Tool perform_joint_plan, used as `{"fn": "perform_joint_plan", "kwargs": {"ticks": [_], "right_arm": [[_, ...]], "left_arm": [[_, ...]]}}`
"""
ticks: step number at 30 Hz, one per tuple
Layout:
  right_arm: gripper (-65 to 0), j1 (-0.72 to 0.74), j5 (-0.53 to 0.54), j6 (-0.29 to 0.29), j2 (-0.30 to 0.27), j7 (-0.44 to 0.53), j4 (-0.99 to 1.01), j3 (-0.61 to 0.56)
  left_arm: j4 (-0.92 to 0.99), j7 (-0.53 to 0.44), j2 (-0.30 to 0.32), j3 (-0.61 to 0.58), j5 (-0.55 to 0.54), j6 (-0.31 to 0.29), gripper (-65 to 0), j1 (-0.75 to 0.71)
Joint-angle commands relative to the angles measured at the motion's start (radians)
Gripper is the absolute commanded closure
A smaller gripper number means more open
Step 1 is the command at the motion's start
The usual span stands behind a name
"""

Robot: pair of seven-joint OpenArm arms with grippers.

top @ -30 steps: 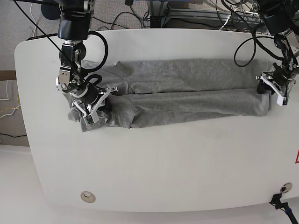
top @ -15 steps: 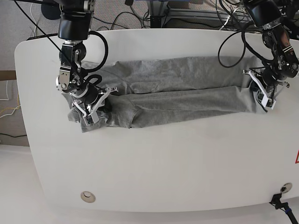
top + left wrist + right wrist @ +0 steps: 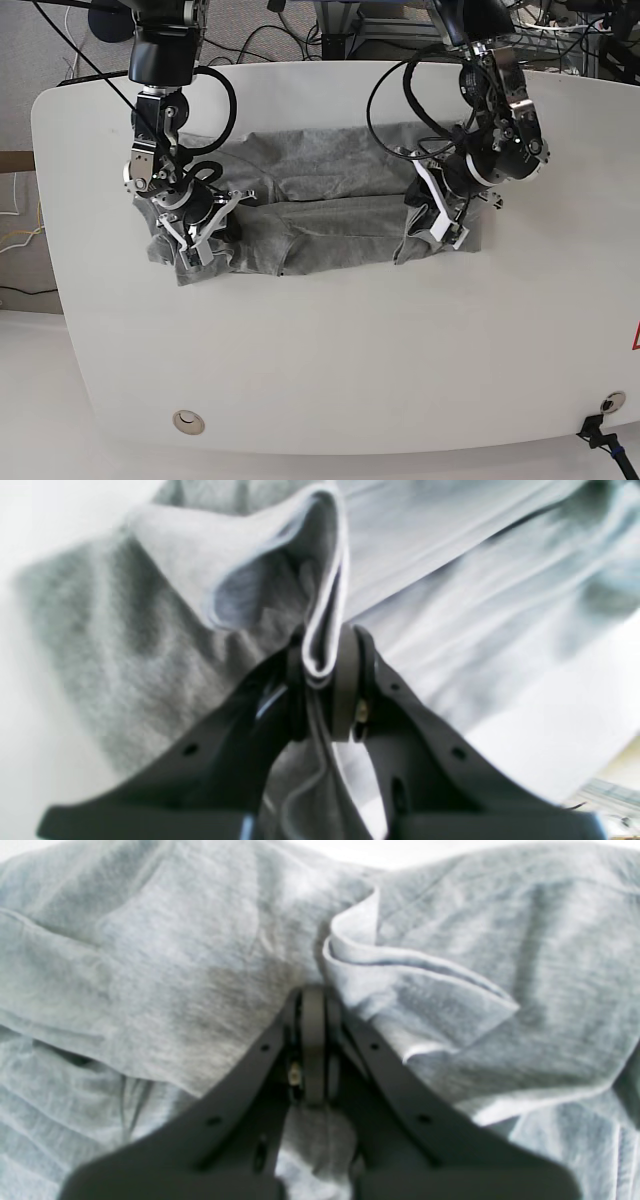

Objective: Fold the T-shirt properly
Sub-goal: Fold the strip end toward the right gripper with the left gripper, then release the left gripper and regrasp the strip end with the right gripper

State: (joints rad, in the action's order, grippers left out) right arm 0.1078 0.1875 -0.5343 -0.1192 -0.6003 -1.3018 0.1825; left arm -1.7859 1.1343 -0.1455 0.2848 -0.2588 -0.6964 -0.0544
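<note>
The grey T-shirt (image 3: 330, 190) lies across the white table as a long band folded lengthwise. My left gripper (image 3: 432, 222) is shut on the shirt's right end and holds it lifted over the band's right part. In the left wrist view the gripper (image 3: 322, 670) pinches a doubled fold of the T-shirt (image 3: 425, 620). My right gripper (image 3: 195, 235) sits on the shirt's left end. Seen from the right wrist, that gripper (image 3: 312, 1030) is shut with bunched T-shirt (image 3: 175, 965) cloth at its tips.
The white table (image 3: 330, 360) has a round grommet (image 3: 187, 421) near the front left. A black connector (image 3: 600, 432) sits at the front right corner. Cables (image 3: 280, 40) and equipment lie beyond the back edge.
My left gripper closed on the shirt's right end and carried it leftward, so the band is now shorter on the right. The right gripper has hardly moved.
</note>
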Motion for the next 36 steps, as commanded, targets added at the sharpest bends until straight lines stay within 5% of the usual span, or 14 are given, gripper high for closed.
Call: {"fn": "perform_joint_plan", "kwargs": {"ticks": [1,20,22,27,32,36], "right_arm": [[0.0,0.005,-0.024,0.001,-0.003,-0.036,-0.003,-0.002],[0.0,0.005,-0.024,0.001,-0.001,-0.036,-0.003,-0.004],[0.0,0.005,-0.024,0.001,-0.001,-0.036,-0.003,-0.004],[0.0,0.005,-0.024,0.001,-0.001,-0.036,-0.003,-0.004],[0.0,0.005,-0.024,0.001,-0.001,-0.036,-0.003,-0.004],[0.0,0.007,-0.024,0.001,-0.001,-0.036,-0.019,-0.004]], "left_arm": [[-0.007,-0.018,-0.012,-0.025,-0.012,-0.002,-4.5,0.034],[0.085,-0.061,-0.012,-0.123,-0.017,-0.002,-6.0,0.067],[0.085,-0.061,-0.012,-0.131,-0.017,-0.002,-14.4,0.072],[0.08,-0.058,-0.012,-0.135,-0.023,-0.002,-47.3,0.075],[0.071,-0.03,-0.012,-0.151,-0.139,-0.002,-50.6,0.133],[0.037,-0.058,0.108,-0.151,-0.063,-0.002,-50.6,0.143]]}}
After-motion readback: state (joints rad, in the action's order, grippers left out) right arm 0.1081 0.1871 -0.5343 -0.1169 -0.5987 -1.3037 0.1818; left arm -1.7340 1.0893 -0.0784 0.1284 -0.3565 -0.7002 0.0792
